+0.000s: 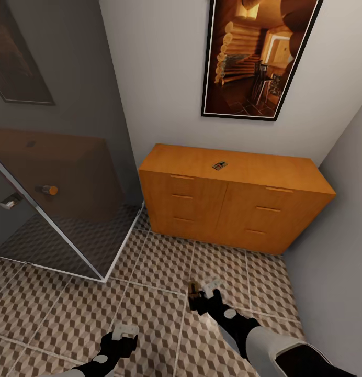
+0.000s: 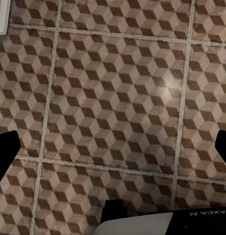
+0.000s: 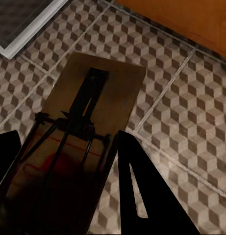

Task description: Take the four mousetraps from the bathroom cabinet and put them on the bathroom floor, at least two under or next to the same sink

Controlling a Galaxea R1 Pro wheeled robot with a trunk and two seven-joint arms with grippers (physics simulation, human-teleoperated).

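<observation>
In the head view the cabinet point(image 1: 233, 204) stood against the white wall at centre right of the frame, below a framed picture point(image 1: 259, 55) of a log interior; one mousetrap point(image 1: 219, 166) lay on its flat top, toward the back and left of centre; a glass shower screen point(image 1: 60, 199) filled the left of the frame, its white sill meeting the bathroom floor point(image 1: 149, 309); the right gripper point(image 1: 202, 293) hung low at lower centre over the tiles, its jaws clenched on a second mousetrap point(image 1: 193, 289), which showed as a small tan piece at the tip; in the right wrist view that mousetrap point(image 3: 88, 132) lay between the dark fingers point(image 3: 142, 191), board flat toward the camera, its dark wire parts and a red mark visible, with the cabinet's orange edge at the upper right of the frame; the left gripper point(image 1: 123, 335) hovered at lower left over the tiles, jaws released and holding nothing; the left wrist view looked straight down on the cube-patterned tiles point(image 2: 113, 98).
</observation>
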